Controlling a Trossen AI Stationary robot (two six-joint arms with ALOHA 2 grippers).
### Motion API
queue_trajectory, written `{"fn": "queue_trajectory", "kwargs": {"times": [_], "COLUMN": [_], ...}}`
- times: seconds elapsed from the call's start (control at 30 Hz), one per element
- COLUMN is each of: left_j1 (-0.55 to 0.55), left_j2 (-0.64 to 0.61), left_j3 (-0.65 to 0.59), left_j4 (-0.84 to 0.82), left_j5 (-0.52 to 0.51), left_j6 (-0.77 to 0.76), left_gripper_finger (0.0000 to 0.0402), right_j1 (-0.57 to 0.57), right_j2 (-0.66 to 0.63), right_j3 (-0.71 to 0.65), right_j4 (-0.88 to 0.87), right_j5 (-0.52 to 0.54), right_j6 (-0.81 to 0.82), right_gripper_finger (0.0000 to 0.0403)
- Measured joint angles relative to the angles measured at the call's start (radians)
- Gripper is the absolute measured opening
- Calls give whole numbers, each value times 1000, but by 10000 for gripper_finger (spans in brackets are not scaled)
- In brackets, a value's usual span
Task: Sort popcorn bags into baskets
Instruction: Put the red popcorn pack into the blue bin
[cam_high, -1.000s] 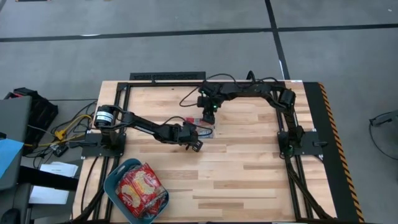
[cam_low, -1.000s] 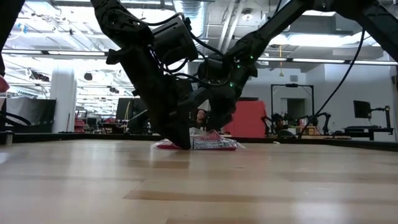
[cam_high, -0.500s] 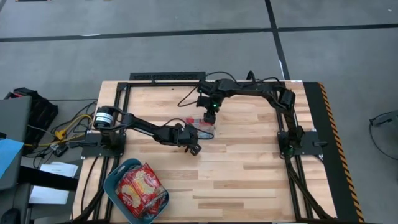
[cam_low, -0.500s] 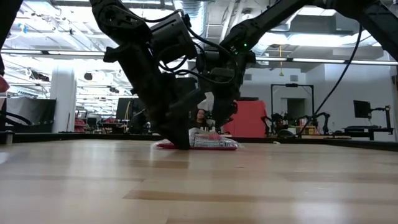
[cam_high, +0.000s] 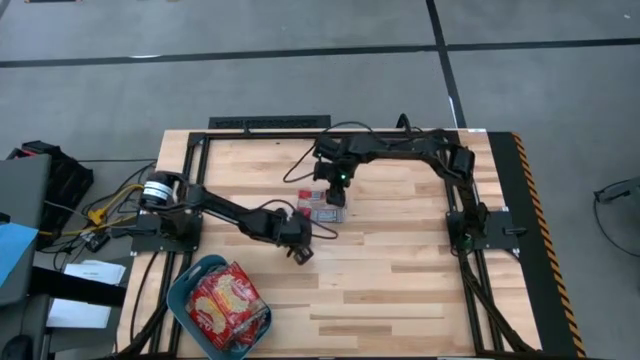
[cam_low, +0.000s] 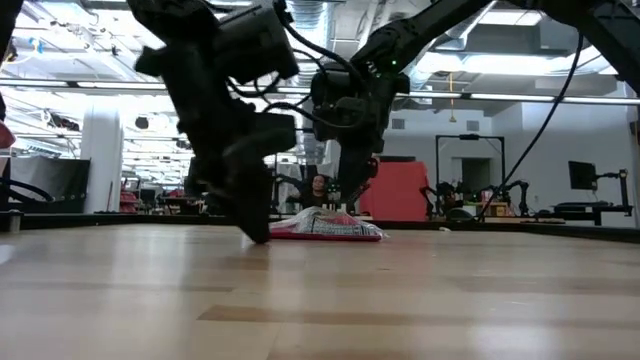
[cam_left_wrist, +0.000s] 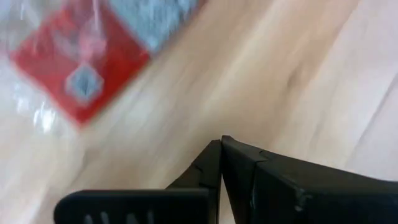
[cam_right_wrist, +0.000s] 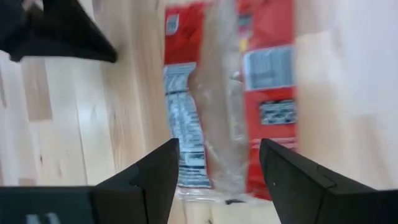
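One red popcorn bag (cam_high: 326, 207) lies flat on the wooden table near its middle, its printed back up in the right wrist view (cam_right_wrist: 230, 93); the low view shows it too (cam_low: 330, 228). My right gripper (cam_high: 335, 188) hangs open above it, fingers (cam_right_wrist: 163, 168) on either side and clear of it. My left gripper (cam_high: 300, 250) is shut and empty, low over the table on the bag's near-left side (cam_low: 258, 232); the bag shows beyond its tips (cam_left_wrist: 74, 62). The teal basket (cam_high: 185, 285) at the near left holds several red bags (cam_high: 228, 300).
A black frame rail (cam_high: 270, 124) runs along the table's far edge, and both arm bases stand at the sides. Cables (cam_high: 300, 160) hang in loops from the arms. Bare wood stretches between the lone bag and the basket.
My left gripper has drawn back from the bag toward the table's near-left, staying low and shut. My right gripper has risen a little above the bag. The bag stays flat on the table and now shows more fully.
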Motion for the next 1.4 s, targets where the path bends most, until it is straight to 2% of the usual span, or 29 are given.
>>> {"fn": "queue_trajectory", "kwargs": {"times": [0.07, 0.17, 0.3, 0.47, 0.77, 0.93, 1.17, 1.4], "left_j1": [0, 10, 25, 50, 86, 112, 152, 69], "left_j2": [-39, -79, -69, -32, -38, -20, 99, 91], "left_j3": [-6, -13, -32, -94, -93, -92, -90, -86], "left_j4": [-17, 6, 251, 483, 676, 711, 783, 586], "left_j5": [-33, -144, -248, -267, -278, -316, -209, 24], "left_j6": [-4, 16, 74, 76, 218, 261, 240, 181], "left_gripper_finger": [0, 0, 0, 0, 0, 0, 0, 0], "right_j1": [-18, -59, -114, -178, -227, -233, -231, -197], "right_j2": [-11, -32, -87, -168, -279, -309, -323, -324], "right_j3": [2, 1, 1, 1, 1, 1, 0, 0], "right_j4": [4, -23, -57, -82, -122, -130, -190, -238], "right_j5": [-1, -23, -22, -16, 58, 69, 85, 76], "right_j6": [9, 34, 44, 56, 62, 71, 85, 82], "right_gripper_finger": [244, 244, 244, 244, 244, 244, 244, 244]}}
